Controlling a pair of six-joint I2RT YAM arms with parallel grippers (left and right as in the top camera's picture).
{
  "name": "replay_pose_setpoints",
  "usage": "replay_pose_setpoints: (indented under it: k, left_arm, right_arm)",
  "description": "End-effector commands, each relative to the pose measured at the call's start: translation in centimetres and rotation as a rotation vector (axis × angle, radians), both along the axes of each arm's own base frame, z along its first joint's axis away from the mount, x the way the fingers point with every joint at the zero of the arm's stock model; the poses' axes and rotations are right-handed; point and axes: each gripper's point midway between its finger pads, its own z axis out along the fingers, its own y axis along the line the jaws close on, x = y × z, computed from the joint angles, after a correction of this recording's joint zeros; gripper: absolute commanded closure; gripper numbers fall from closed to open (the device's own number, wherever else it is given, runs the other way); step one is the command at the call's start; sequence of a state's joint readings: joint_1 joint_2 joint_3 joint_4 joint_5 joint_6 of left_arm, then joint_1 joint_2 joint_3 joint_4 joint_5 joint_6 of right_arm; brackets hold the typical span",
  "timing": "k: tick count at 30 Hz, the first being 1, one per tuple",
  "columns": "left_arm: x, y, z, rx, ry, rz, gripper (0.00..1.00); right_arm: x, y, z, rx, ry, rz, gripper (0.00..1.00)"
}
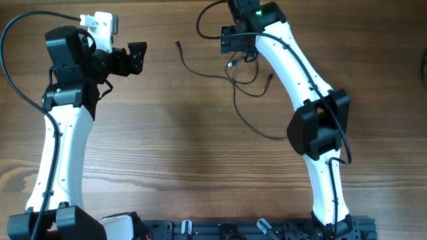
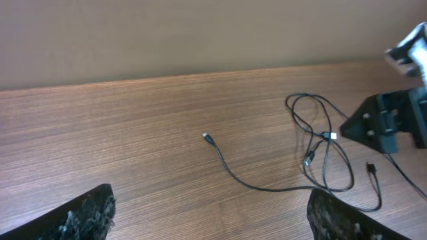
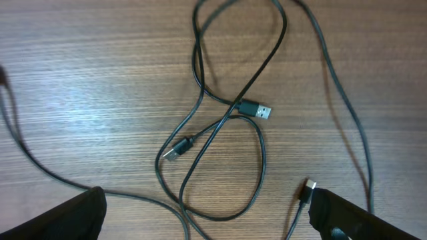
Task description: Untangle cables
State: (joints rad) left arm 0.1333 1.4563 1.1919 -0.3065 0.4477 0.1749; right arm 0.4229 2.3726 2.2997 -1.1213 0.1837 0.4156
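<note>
Beneath right claw, cables partly hidden

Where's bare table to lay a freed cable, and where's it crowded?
Free: the wide table patch between the left arm and the right arm, below the cables; also the strip between the left end effector and the cables' stray plug. Crowded: beneath the right end effector, where the loops cross.

Cables on the table, directly beneath the right arm's fingers.

Open bench is left at centre. Its far side is crossed by looped cables, overhung by the right arm.
</note>
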Motion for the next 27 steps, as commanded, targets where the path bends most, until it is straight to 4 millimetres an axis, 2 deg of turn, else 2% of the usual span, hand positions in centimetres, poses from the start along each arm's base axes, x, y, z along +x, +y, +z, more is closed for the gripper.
replay_pose_setpoints:
  k: [1, 8, 16, 18, 20, 24, 25, 27]
  left_arm:
    - [0.1, -0.4, 0.6, -0.027, -0.01, -0.027, 0.06]
    - [-0.1, -0.4, 0.2, -0.029, 0.008, -0.027, 0.06]
    - [-0.5, -1.0, 0.1, -0.051, 0.021, -0.057, 0.06]
    - [-0.7, -1.6, 0.3, -0.073, 0.02, -0.091, 0.06]
    - [-0.8, -1.9, 0.3, -0.08, 0.02, -0.106, 0.06]
    - [-0.9, -1.9, 0.3, -0.081, 0.023, -0.106, 0.06]
    - [-0.9, -1.9, 0.2, -0.081, 0.023, -0.106, 0.06]
    - [-0.9, -1.9, 0.2, -0.081, 0.025, -0.106, 0.06]
  right_arm:
    - [0.6, 0.0, -2.5, -0.004, 0.018, -0.066, 0.0]
    - [1.0, -1.4, -4.2, -0.041, -0.001, -0.214, 0.0]
    - [0.9, -2.2, -4.5, -0.047, -0.017, -0.319, 0.02]
    - [0.9, -2.2, -5.0, -0.04, -0.019, -0.339, 0.05]
    - [0.9, -2.3, -5.7, -0.038, -0.019, -0.353, 0.12]
    - [0.2, -2.5, -7.6, -0.047, 0.005, -0.367, 0.15]
    - [0.2, -2.6, -7.8, -0.048, 0.006, -0.367, 0.18]
    - [0.1, -2.6, -8.1, -0.05, 0.009, -0.367, 0.32]
